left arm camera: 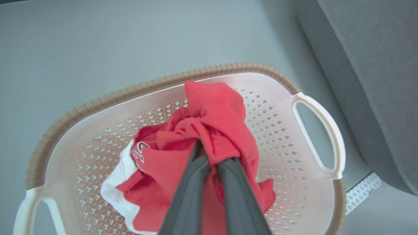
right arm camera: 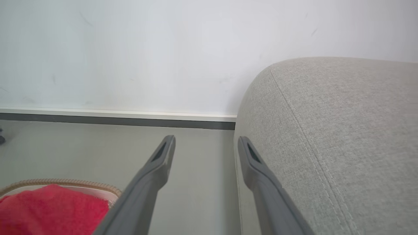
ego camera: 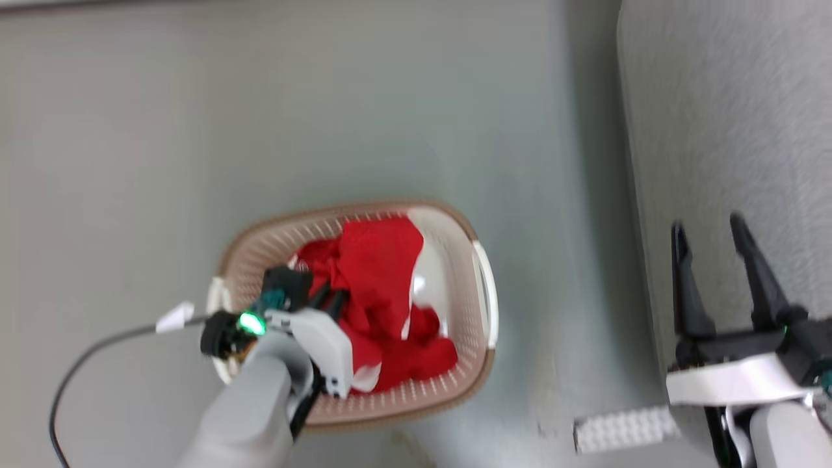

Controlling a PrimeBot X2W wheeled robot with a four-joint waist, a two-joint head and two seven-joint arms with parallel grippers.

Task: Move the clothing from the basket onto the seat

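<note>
At far left of the head view a dark cable [ego camera: 84, 357] with a white tag [ego camera: 174, 317] is seen running to the L arm, where a green light [ego camera: 250, 323] is lit. The left claw [ego camera: 328, 299] is reached down into the basket [ego camera: 455, 214], an oval cream tub w/ perforated walls, brown ribbed rim and white handles, set on the grey floor [ego camera: 325, 97]. In the L wrist view the left claw [left arm camera: 204, 153] is seen pinched narrow on a fold of the clothing [left arm camera: 215, 107], red cloth being bunched over and between the two fingertips. The clothing [ego camera: 383, 260] is a bright red soft garment, crumpled, w/ white trim at its lower-left edge; it is inside the basket [left arm camera: 98, 101], approx. central. A small white-and-dark mark [left arm camera: 138, 153] is printed near the trim; it can't be read, and no brand or label is legible. Right of the basket a pale textured strip [ego camera: 624, 429] is laid on the floor beside the seat [ego camera: 728, 97], a large light-grey woven-fabric piece w/ rounded edges. The right claw [ego camera: 708, 224] is held wide apart w/ nothing in it, over the seat's near edge. In the R wrist view the right claw [right arm camera: 205, 140] is pointed at a white wall [right arm camera: 130, 49] and dark skirting [right arm camera: 114, 117], w/ the clothing [right arm camera: 49, 205] and basket rim [right arm camera: 65, 181] at lower left and the seat [right arm camera: 326, 130] at right.
</note>
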